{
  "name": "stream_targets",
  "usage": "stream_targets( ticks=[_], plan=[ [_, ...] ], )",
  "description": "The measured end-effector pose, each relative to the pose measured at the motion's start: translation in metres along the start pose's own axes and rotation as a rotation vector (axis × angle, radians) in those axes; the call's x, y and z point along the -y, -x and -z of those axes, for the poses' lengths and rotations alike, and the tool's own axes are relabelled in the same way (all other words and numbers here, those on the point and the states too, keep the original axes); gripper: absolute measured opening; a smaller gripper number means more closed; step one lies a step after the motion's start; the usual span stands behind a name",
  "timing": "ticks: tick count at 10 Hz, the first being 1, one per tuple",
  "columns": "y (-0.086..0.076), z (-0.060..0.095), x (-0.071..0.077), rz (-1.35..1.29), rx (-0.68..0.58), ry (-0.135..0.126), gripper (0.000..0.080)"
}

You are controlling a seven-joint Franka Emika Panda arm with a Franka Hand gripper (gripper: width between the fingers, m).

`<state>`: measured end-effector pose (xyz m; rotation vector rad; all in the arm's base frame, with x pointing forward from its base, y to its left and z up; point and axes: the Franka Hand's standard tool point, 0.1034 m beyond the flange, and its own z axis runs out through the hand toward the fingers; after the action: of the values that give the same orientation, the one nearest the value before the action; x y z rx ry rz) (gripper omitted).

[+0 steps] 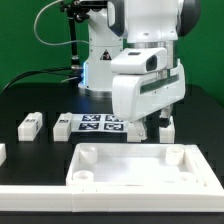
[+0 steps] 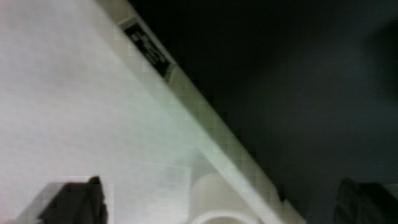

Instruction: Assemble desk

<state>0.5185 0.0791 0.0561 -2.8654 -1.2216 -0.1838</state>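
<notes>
**Tabletop**: white plastic, rectangular, with a raised rim. It lies flat on the black table at the front of the exterior view, with a round corner socket facing up.

**Legs:** white square posts lying on the table.
- First leg: towards the exterior view's left, well apart from the tabletop.
- Second leg: just beside the marker board.
- Third leg: just beside the gripper, behind the tabletop's far rim.

**Marker board**: a thin white sheet behind the tabletop, printed with square black-and-white tags. The patterns are too small to read.

**Border rail**: long and white, running along the near edge of the exterior view.

**Gripper**: on the white arm, lowered close above the tabletop's far rim. The wrist view shows its two dark fingers spread wide, with nothing clasped between them.

**Seen only in the wrist view:**
- The tabletop fills much of the picture, its edge running on a diagonal against the dark table.
- One socket sits between the fingers.
- A small tag is on the rim, its pattern blurred.

**Seen only in the exterior view:** the legs, the marker board, the border rail and the full outline of the tabletop.
</notes>
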Motion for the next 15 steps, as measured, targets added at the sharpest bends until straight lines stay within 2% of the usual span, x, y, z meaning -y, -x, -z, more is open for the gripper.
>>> stream_targets(
  ticks=[2,3,4,5,7,10,11,12,15],
  plan=[
    [-0.001,-0.001,0.003,-0.153,-0.003,-0.009,0.0649],
    [-0.007,0.004,0.011,-0.324,0.009,-0.015,0.0649],
    [-0.021,0.016,0.013,-0.423,0.032,-0.020,0.0649],
    [-0.024,0.016,0.013,-0.504,0.027,-0.022,0.0649],
    [-0.023,0.014,0.015,-0.703,0.028,-0.042,0.0649],
    [-0.022,0.014,0.018,-0.713,0.050,-0.050,0.0649],
    [-0.021,0.014,0.024,-0.724,0.095,-0.064,0.0649],
    [-0.015,0.017,0.031,-0.727,0.220,-0.104,0.0649],
    [-0.010,0.012,0.041,-0.757,0.424,-0.172,0.0649]
  ],
)
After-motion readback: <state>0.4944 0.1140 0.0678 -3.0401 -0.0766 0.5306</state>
